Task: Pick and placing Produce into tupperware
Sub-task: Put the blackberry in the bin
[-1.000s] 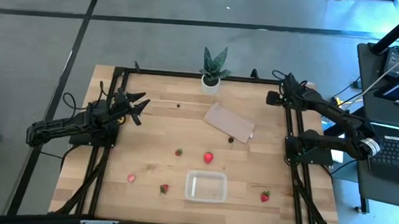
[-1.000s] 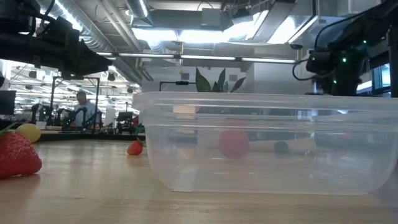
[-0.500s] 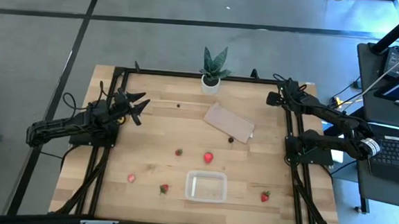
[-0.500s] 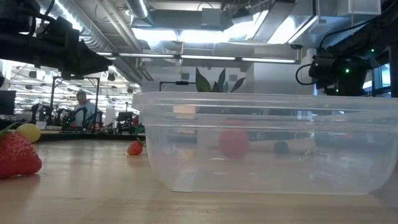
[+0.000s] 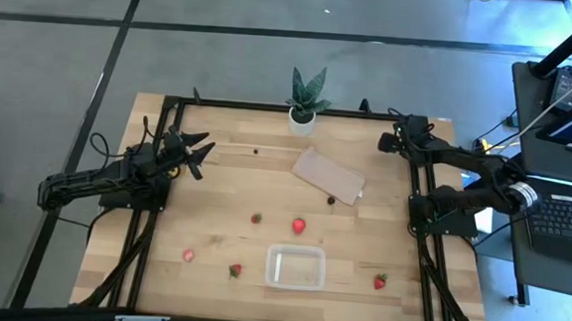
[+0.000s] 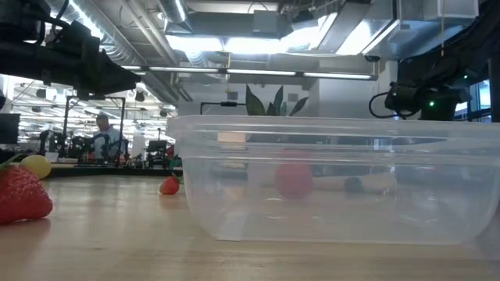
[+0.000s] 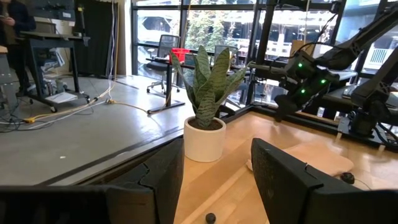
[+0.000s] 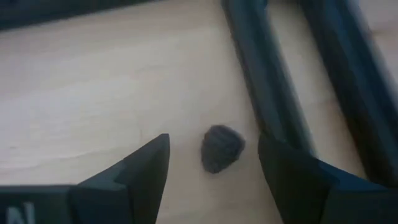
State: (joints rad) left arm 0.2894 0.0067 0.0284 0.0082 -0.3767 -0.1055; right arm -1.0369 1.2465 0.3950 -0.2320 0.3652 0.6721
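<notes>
The clear tupperware [image 5: 294, 267] [image 6: 336, 179] stands on its base near the table's near edge. Red strawberries lie around it [image 5: 299, 225] [image 5: 257, 217] [image 5: 189, 256] [image 5: 235, 270] [image 5: 380, 282]. One dark berry [image 5: 331, 199] lies by the tan sheet and another [image 5: 257, 150] farther left. A yellow fruit [image 6: 35, 165] lies at the left. My right gripper [image 5: 387, 143] [image 8: 212, 142] is open at the far right corner. Its fingers stand on either side of a dark berry [image 8: 221, 148] on the wood without touching it. My left gripper [image 5: 193, 151] [image 7: 217, 163] is open and waits over the left side.
A potted plant [image 5: 304, 102] stands at the far edge. A flat tan sheet [image 5: 328, 175] lies right of centre. A black frame rail [image 8: 267, 74] runs close beside the berry under my right gripper. People and desks show in the room behind.
My right gripper has come down toward the table at the far right corner and stayed open, while its arm has stretched out lower. The left arm and the fruits have kept still.
</notes>
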